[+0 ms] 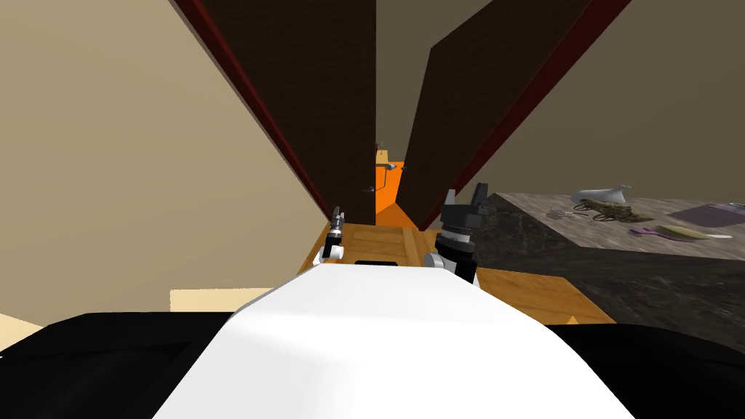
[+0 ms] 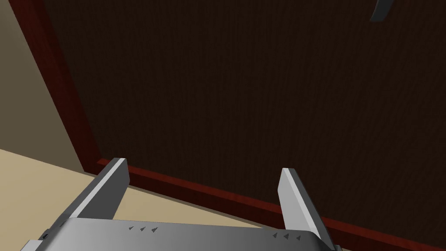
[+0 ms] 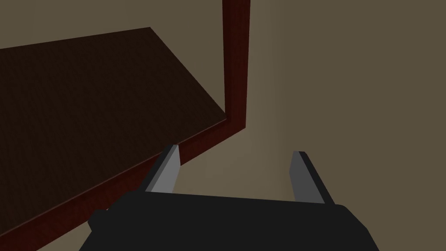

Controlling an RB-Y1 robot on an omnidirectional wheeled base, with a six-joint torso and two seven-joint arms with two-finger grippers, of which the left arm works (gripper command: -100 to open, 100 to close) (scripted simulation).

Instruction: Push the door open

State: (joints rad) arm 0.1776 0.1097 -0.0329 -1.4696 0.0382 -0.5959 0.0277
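Step in hand: approach, door part-open. Upper centre of head view: L leaf [image 1: 313,87] and R leaf [image 1: 444,109], w/ a narrow gap onto orange floor [image 1: 385,196]. Left gripper [image 2: 203,167] is spread and empty, facing L leaf. Right gripper [image 3: 236,150] is spread and empty, by red frame [image 3: 235,65]. Next, probably: plant fingers on a leaf, push fwd steadily.

Door [image 2: 244,96]: dark brown, fine wood grain, matt. Door frame [image 2: 60,87]: dark red, wood-grained, slight sheen. Wall [image 1: 109,145]: plain beige, smooth, matt. Floor [image 1: 378,244]: orange-brown wood planks. Counter [image 1: 582,247]: mottled grey, stone-like.
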